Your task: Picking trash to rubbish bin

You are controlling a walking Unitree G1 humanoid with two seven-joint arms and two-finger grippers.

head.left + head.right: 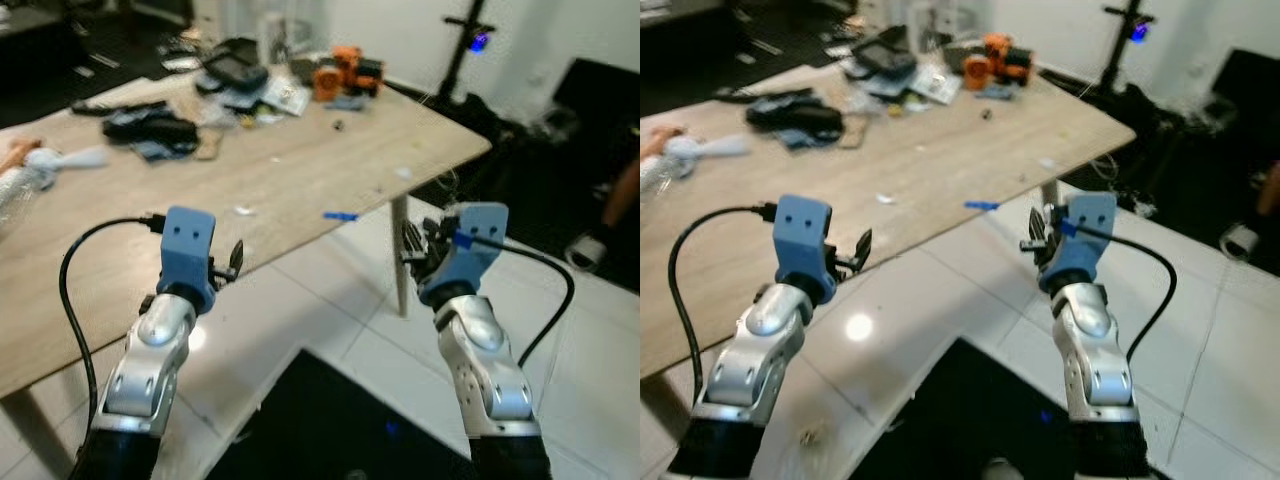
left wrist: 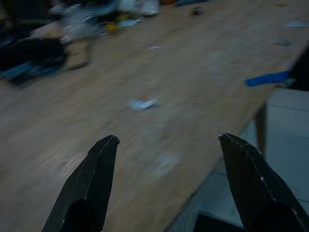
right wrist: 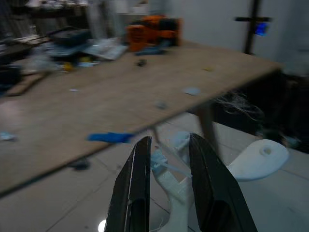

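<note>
A: How were the arms posed against the wooden table [image 1: 300,170]?

B: Both were raised forward from the elbows. The left gripper [image 2: 166,140] was held over the table's near edge, fingers spread wide, nothing between them. The right gripper [image 3: 169,145] was held off the table's corner, above the white tile floor [image 1: 330,290], beside the table leg [image 1: 400,255].

A: And the right fingers?

B: They were drawn close together around a small pale scrap of trash [image 3: 166,162], seen in the right wrist view; it was gripped, though blur kept its kind from being told.

A: Other litter noted?

B: A blue strip [image 1: 340,215] was seen at the table's near edge, between the two grippers. A small white scrap [image 1: 243,210] was seen on the tabletop ahead of the left gripper. Black items [image 1: 150,130] and an orange object [image 1: 345,70] were piled at the table's far side.
</note>
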